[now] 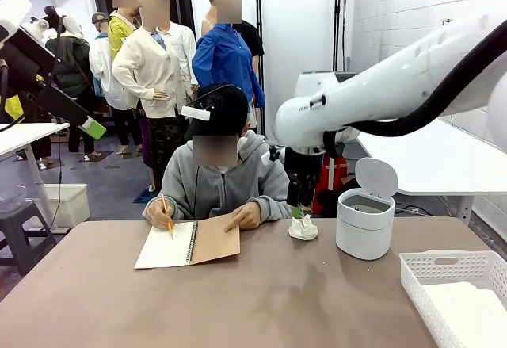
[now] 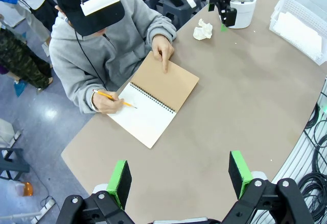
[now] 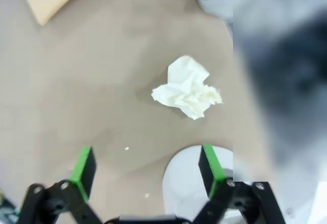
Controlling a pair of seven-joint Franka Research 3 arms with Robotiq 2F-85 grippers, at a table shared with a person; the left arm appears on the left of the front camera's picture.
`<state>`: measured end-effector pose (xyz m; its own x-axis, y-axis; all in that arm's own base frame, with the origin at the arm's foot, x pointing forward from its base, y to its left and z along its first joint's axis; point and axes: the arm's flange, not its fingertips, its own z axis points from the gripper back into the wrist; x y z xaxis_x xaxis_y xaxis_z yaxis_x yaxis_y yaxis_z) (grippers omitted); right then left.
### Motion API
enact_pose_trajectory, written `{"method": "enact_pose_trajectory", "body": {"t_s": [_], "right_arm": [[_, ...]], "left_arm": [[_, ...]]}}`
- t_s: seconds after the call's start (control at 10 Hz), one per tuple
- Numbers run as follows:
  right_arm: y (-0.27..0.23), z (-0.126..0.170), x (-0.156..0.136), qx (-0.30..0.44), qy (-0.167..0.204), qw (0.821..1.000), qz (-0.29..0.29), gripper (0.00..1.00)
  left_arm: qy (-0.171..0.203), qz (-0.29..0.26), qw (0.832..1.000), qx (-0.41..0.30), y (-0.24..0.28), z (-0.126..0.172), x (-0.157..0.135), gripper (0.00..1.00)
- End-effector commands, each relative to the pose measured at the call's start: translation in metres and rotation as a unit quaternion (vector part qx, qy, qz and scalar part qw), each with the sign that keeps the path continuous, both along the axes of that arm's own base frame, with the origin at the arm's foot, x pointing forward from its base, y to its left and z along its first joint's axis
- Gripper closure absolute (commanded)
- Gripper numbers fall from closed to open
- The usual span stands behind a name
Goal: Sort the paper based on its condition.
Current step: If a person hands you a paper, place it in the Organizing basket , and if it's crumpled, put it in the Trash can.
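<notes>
Hovering above the brown bench [image 1: 261, 300], the right gripper [image 3: 148, 170] is hanging with its green-padded fingers [image 3: 83, 166] spread wide apart and nothing between them. Just beyond it, a crumpled paper wad [image 3: 187, 94] is lying on the bench, touched by neither finger. In the front view that wad [image 1: 303, 228] is sitting just left of a small white bin [image 1: 364, 223] with its lid standing up, and the right gripper [image 1: 299, 192] is poised above it. At the bench's right corner a white slotted basket [image 1: 424, 281] is holding smooth flat paper sheets [image 1: 469, 310]. The left gripper [image 2: 180, 176] is held high off at the left side of the bench, its fingers also standing wide apart and empty. Across the bench a person in a grey hoodie is writing with a pencil [image 1: 166, 215] in an open spiral notebook [image 1: 188, 243], one hand [image 1: 242, 218] resting on its brown cover.
</notes>
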<state>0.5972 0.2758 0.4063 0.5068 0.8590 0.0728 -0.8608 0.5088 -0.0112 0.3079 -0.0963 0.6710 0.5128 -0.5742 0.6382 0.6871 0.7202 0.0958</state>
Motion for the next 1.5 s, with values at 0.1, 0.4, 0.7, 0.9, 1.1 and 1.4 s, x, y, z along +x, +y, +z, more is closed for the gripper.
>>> {"method": "enact_pose_trajectory", "body": {"t_s": [0.1,0.4,0.7,0.9,1.1,1.4], "right_arm": [[0.012,-0.027,0.013,-0.052,0.007,0.999,0.003,0.00],[0.023,-0.064,0.016,-0.077,-0.010,0.997,-0.001,0.00],[0.029,-0.085,0.025,-0.083,-0.037,0.996,-0.013,0.00],[0.028,-0.091,0.028,-0.086,-0.045,0.995,-0.016,0.00],[0.027,-0.098,0.031,-0.080,-0.052,0.995,-0.004,0.08],[0.026,-0.098,0.031,-0.085,-0.048,0.995,-0.006,0.68]], "left_arm": [[0.001,-0.002,1.000,-0.004,0.001,0.000,0.000,0.00],[0.001,-0.002,1.000,-0.004,0.001,0.000,0.000,0.00],[0.001,-0.002,1.000,-0.004,0.001,0.000,0.000,0.00],[0.001,-0.002,1.000,-0.004,0.001,0.000,0.000,0.00],[0.001,-0.002,1.000,-0.004,0.001,0.000,0.000,0.00],[0.001,-0.002,1.000,-0.004,0.001,0.000,0.000,0.00]]}}
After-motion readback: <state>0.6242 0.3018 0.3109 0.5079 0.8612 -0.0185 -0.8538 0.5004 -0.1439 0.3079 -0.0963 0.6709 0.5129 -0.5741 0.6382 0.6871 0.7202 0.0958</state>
